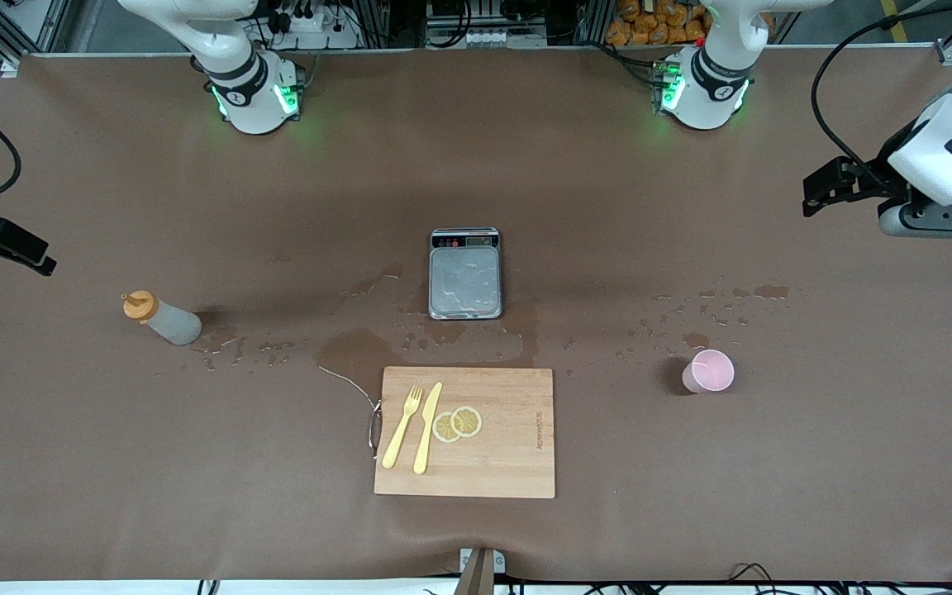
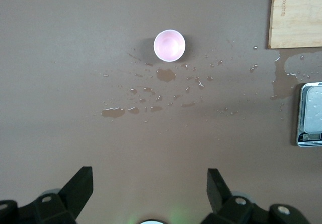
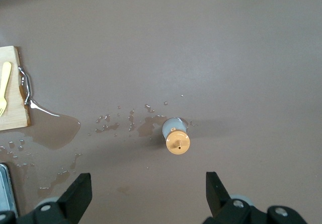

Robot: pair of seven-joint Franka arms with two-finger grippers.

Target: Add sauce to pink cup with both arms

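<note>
The left hand [image 2: 149,196] hangs high over the counter's [image 1: 79,463] left-arm end, its black fingers [image 2: 78,183] spread wide and holding nothing. The right hand [image 3: 147,196] hangs the same way over the right-arm end, fingers [image 3: 216,186] wide apart and empty.

In the front view, taking the scale [image 1: 464,273] as the clock's centre, the pink cup [image 1: 709,371] stands at about four o'clock, well apart from it. It is a smooth, pale pink plastic tumbler, upright, its round mouth facing up, with small puddles scattered on the counter between it and the scale. The sauce [image 1: 160,317] stands at about nine o'clock: a translucent grey-white squeeze bottle, long axis upright, its orange nozzle cap pointing up; more droplets lie just beside its base.

The scale has a flat, wet metal plate and a dark display strip. At six o'clock, near it, lies a rectangular pale wooden board [image 1: 517,463] carrying a yellow plastic fork [image 1: 402,427], a yellow knife [image 1: 427,427] and two lemon slices [image 1: 458,424]. The counter is covered in matte brown paper, darkened by a larger spill between scale and board.
</note>
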